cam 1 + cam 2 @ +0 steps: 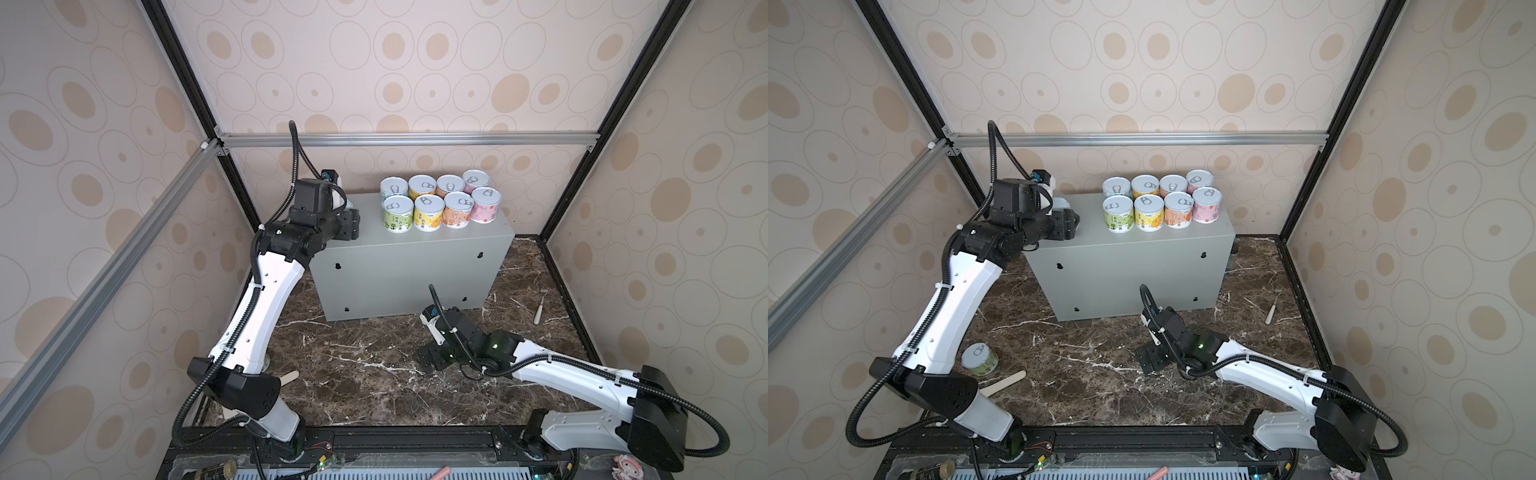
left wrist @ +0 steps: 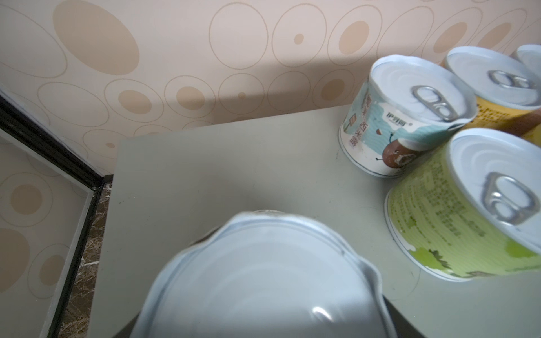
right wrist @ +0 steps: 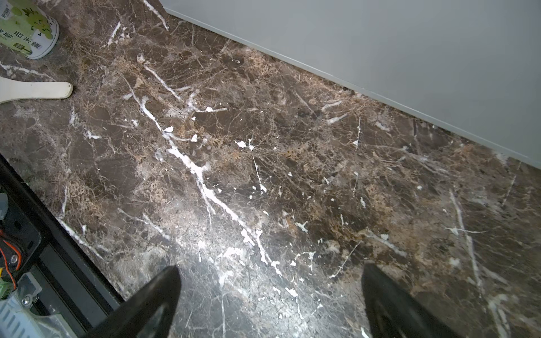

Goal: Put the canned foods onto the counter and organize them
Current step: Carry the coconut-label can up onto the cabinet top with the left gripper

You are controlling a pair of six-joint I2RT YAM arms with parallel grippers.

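Two-armed robot at work stocking tins: the left arm (image 1: 270, 299) is raised to the left end of the grey bench (image 1: 415, 266), where the left jaws hold a silver-lidded tin (image 2: 263, 278) at a middling width. Its lid fills the near part of the left wrist view, above the bench top. Whether its base touches the bench top cannot be told.

In both top views, eight tins (image 1: 442, 199) stand upright on the right half of the bench top, packed in two rows of four with pull-tab lids up. The front row runs green (image 1: 398, 214), yellow (image 1: 429, 212), orange (image 1: 457, 210) and pink (image 1: 485, 204) from left to right. A pale teal tin (image 2: 389, 137) opens the back row, just behind the green one. A stretch of bare bench top lies between these and the held tin.

One more tin, the lone green tin (image 1: 980, 359), stands upright on the marble surface (image 1: 374, 374) near the lower part of the left arm. It is just beside a pale wooden spatula (image 1: 1005, 384).

The right arm (image 1: 557, 370) stretches low over the marble surface in front of the bench. The right jaws are spread wide and hold nothing. In the right wrist view its two black fingers (image 3: 152, 304) frame only bare marble. A small pale-handled fork (image 1: 540, 309) lies on the marble surface near the right wall, well apart from both arms.
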